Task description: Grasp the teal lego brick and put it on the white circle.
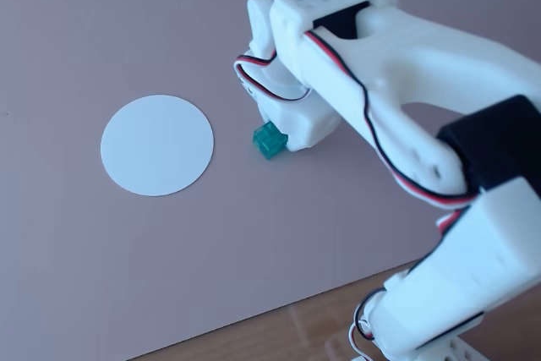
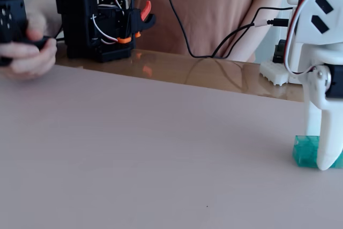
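Both fixed views show us the white arm (image 1: pixel 406 124) reaching down to the pale pink mat (image 1: pixel 127 293), with its gripper (image 2: pixel 324 162) lowered at the teal brick (image 1: pixel 269 139). From the higher camera, we see the brick lying on the mat just right of the white circle (image 1: pixel 157 144), near it but not touching, and pressed against the gripper's white body. From the low camera, we see one white finger (image 2: pixel 325 143) standing in front of the brick (image 2: pixel 305 151), its tip down at the mat; the other finger is partly hidden from us behind the brick, so we cannot tell whether the gripper is closed on the brick or only set around it. The brick sits flat on the mat. Behind the mat, on the glossy wooden table (image 2: pixel 214 76), we see a second, black arm with orange parts (image 2: pixel 102 20), and a person's hand (image 2: pixel 29 52) resting at the left edge of that view.
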You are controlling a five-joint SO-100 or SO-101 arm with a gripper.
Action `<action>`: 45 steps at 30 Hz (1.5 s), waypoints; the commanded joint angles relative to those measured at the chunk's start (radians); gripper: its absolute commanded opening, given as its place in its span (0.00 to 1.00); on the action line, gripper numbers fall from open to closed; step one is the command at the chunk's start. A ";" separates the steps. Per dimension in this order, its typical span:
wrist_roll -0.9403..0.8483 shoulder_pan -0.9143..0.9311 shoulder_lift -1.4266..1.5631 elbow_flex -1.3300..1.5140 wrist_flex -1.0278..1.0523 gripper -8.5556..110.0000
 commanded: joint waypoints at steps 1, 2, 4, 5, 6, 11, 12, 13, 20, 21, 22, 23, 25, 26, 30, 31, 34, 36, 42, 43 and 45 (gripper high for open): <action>0.002 0.018 0.150 0.034 0.008 0.07; 0.006 0.023 0.198 0.040 0.025 0.07; 0.021 0.035 0.305 0.044 0.061 0.07; 0.025 0.040 0.362 0.044 0.083 0.07; 0.026 0.040 0.414 0.034 0.107 0.07; 0.028 -0.023 0.525 -0.095 0.222 0.07; 0.028 -0.046 0.514 -0.127 0.238 0.07; 0.028 -0.072 0.499 -0.156 0.249 0.07; -0.018 -0.264 0.225 -0.370 0.291 0.07; -0.026 -0.282 0.158 -0.411 0.302 0.07; -0.037 -0.299 0.092 -0.449 0.314 0.07; -0.041 -0.310 0.031 -0.482 0.322 0.07; -0.052 -0.325 -0.080 -0.532 0.331 0.07; -0.055 -0.330 -0.130 -0.551 0.331 0.07; -0.060 -0.334 -0.290 -0.629 0.333 0.07; -0.058 -0.333 -0.319 -0.650 0.333 0.07; -0.063 -0.336 -0.374 -0.698 0.333 0.07; -0.066 -0.345 -0.397 -0.716 0.337 0.07; -0.101 -0.387 -0.437 -0.753 0.387 0.38; -0.103 -0.391 -0.439 -0.753 0.391 0.40; -0.095 -0.396 -0.433 -0.753 0.394 0.40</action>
